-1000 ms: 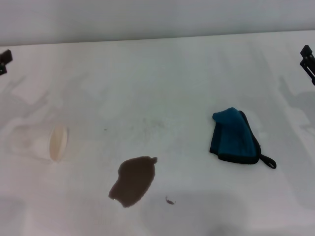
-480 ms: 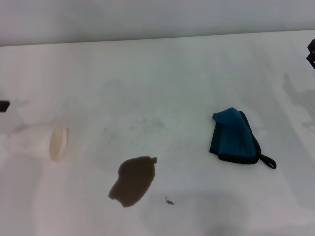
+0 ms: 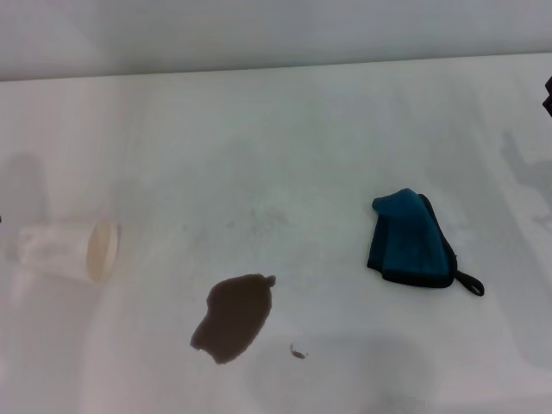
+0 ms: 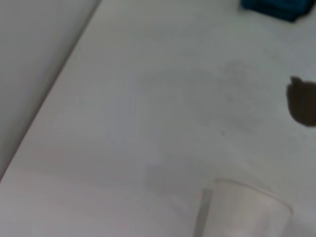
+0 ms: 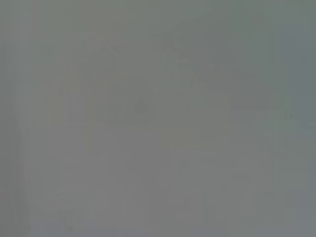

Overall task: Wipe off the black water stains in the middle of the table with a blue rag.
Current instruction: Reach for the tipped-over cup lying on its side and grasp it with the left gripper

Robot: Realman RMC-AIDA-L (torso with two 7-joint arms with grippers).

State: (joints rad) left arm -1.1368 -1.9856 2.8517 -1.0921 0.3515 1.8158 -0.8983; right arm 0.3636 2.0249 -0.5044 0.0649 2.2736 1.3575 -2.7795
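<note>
The black water stains are a dark brown-black blotch (image 3: 233,316) with a tiny speck (image 3: 297,351) beside it, near the front middle of the white table (image 3: 285,147). The blue rag (image 3: 410,241) lies folded to the right of the blotch, its black loop tag pointing to the front right. In the left wrist view the rag (image 4: 274,7) and the blotch (image 4: 303,101) show at the picture's edge. Only a dark sliver of my right gripper (image 3: 548,93) shows at the far right edge of the head view, well away from the rag. My left gripper is out of view.
A white cup (image 3: 65,250) lies on its side at the left of the table, its mouth toward the blotch; it also shows in the left wrist view (image 4: 244,212). A grey wall runs behind the table's far edge. The right wrist view shows only a plain grey surface.
Both grippers have drawn outward. The left one slid down the left edge and left the head view. The right one has moved almost fully off the right edge. Rag, stains and cup have not moved.
</note>
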